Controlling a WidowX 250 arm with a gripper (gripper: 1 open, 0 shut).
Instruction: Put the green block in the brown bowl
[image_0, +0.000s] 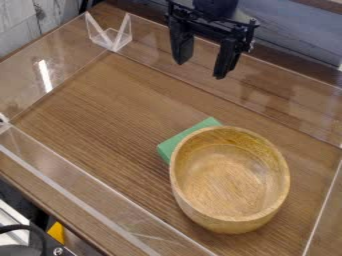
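Note:
The green block (183, 141) lies flat on the wooden table, partly hidden behind the far-left rim of the brown bowl (230, 181), which it seems to touch. The bowl is large, round and light wood, with nothing inside. My gripper (201, 55) hangs at the top of the view, well beyond the block and bowl, pointing down. Its two black fingers (178, 48) stand apart with nothing between them, so it is open.
Clear acrylic walls (80, 215) fence the table on all sides. A small clear folded stand (108, 33) sits at the far left corner. Bare wood tabletop (94, 110) stretches to the left of the bowl and under the gripper.

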